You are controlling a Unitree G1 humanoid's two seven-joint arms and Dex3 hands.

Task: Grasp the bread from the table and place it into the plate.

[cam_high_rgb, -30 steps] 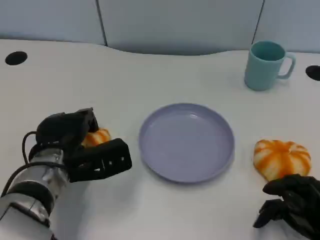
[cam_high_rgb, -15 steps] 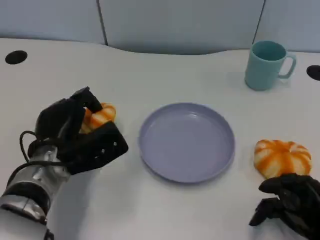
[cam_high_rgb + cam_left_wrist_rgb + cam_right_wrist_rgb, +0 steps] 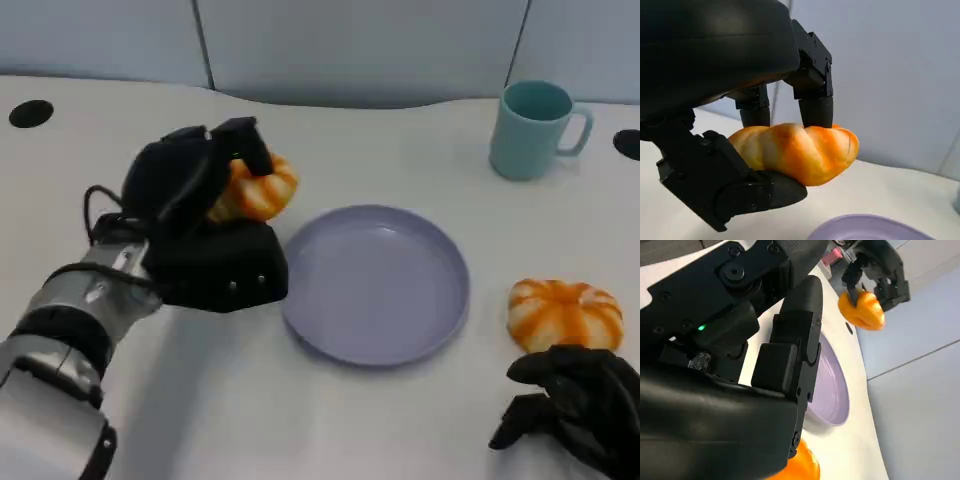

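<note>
A: Left hand (image 3: 205,215) grasping the bread roll (image 3: 256,187), orange-striped, lifted clear of the desk (image 3: 120,140). Left wrist view confirms: fingers (image 3: 815,107) on top of the roll, thumb underneath, desk surface showing below it.

B: Position relative to the plate (image 3: 375,284)?

A: Just beside the lavender plate's far-left rim, above and slightly outside it. Not over the well yet. Plate holds nothing.

B: Right hand?

A: Right hand (image 3: 570,405) low at the desk edge, fingers curled in, nothing in them as far as the head view shows; the wrist view is too crowded by its own shell to confirm. A second striped roll (image 3: 563,315) lies on the desk just ahead of it, apparently not touched.

B: Anything else about?

A: Teal mug (image 3: 535,130), far right, well apart from the plate. No obstacle on the path.

B: How to finish the carry?

A: My judgement: travel sideways at the present height until the roll sits over the plate's centre, then descend. Don't drop from height; a rounded roll may tumble over the rim. Lower until it nearly rests, open the fingers, withdraw upward so nothing drags the plate. The grip looks shallow at the roll's end, so go slowly.
</note>
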